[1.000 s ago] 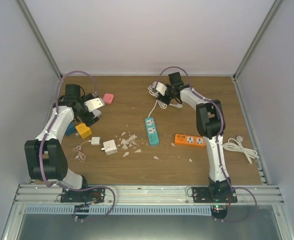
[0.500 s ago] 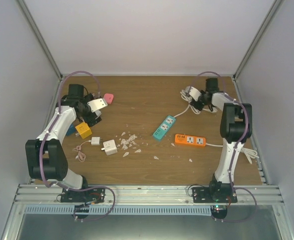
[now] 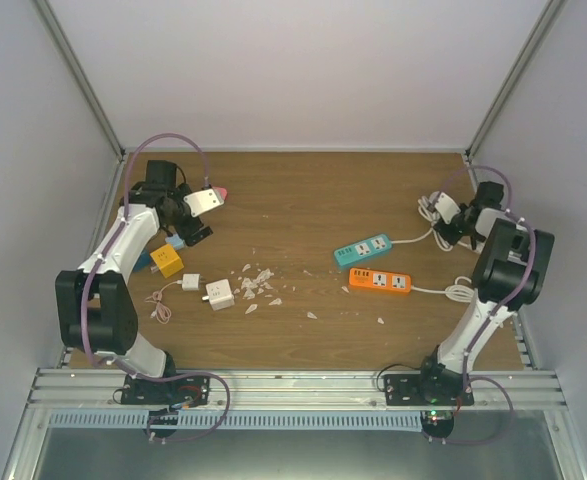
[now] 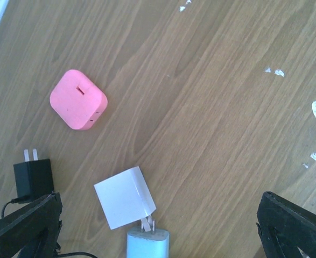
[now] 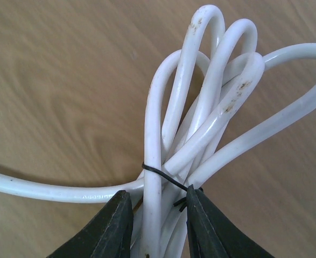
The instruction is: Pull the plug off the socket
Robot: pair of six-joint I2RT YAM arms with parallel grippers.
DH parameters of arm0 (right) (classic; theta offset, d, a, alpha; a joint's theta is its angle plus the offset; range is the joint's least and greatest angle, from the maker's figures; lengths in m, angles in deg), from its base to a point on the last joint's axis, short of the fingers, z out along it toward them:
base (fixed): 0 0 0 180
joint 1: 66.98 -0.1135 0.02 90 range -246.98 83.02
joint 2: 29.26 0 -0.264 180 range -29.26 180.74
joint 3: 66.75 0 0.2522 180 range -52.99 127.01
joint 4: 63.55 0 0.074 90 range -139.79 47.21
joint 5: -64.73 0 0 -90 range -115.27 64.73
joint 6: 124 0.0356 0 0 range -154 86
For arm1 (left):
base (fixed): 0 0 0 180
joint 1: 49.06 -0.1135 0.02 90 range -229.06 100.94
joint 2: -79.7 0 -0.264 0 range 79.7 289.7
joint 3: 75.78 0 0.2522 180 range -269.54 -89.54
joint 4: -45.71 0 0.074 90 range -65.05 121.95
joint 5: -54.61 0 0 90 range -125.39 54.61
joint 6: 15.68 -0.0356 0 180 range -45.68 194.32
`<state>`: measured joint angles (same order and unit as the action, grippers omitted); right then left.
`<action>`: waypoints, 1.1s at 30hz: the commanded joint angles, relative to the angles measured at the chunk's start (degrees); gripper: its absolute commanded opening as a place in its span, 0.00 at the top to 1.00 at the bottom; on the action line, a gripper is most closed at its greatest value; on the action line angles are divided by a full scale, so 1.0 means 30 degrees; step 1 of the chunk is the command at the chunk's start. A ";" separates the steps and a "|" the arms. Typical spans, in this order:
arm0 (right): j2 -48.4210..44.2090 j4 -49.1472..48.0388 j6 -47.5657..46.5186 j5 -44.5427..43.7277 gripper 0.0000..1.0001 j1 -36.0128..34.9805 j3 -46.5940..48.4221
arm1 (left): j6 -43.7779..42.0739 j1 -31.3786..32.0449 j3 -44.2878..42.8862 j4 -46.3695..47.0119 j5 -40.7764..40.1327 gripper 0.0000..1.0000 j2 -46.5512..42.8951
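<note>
**Two power strips and several cube adapters share one wooden table [image 3: 303,200]**

Counted across the views: two robot arms, the left arm [image 3: 113,250] and the right arm [image 3: 513,262]. Two power strips, a teal strip [image 3: 363,250] and an orange strip [image 3: 380,283]. Two coiled white cords, a tied cord bundle [image 5: 201,107] and a loose coil [image 3: 460,292]. Five cubes: a pink adapter [image 4: 78,99], a yellow adapter [image 3: 167,262], a blue adapter and two white adapters [image 3: 219,294]. Three plugs: a black charger [image 4: 34,177], a white charger [image 4: 124,197] and a small white plug [image 3: 190,282]. One pale-blue socket block [image 4: 148,244]. The white scraps [image 3: 258,280] are too small to count.
</note>
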<state>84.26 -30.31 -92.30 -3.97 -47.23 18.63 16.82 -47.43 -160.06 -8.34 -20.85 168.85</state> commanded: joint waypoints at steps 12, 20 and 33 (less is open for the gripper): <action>-0.2140 0.3187 -0.1416 -0.0019 0.69 0.3942 -0.2087 | 0.2508 0.0094 -0.2489 0.0453 0.3766 0.01 0.1270; -0.4834 0.5407 0.0087 0.4065 0.37 0.2517 -0.0684 | 0.4736 0.0073 -0.4280 0.0051 0.6551 0.01 0.2059; -0.8598 0.4200 0.6301 1.0035 0.01 -0.2603 0.1032 | 1.0059 -0.1054 -0.5565 0.2966 0.9835 0.01 0.1251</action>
<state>62.07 -13.45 -83.05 17.84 -51.80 21.95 38.90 -48.28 -176.65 -5.94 3.42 175.10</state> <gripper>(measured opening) 0.969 0.990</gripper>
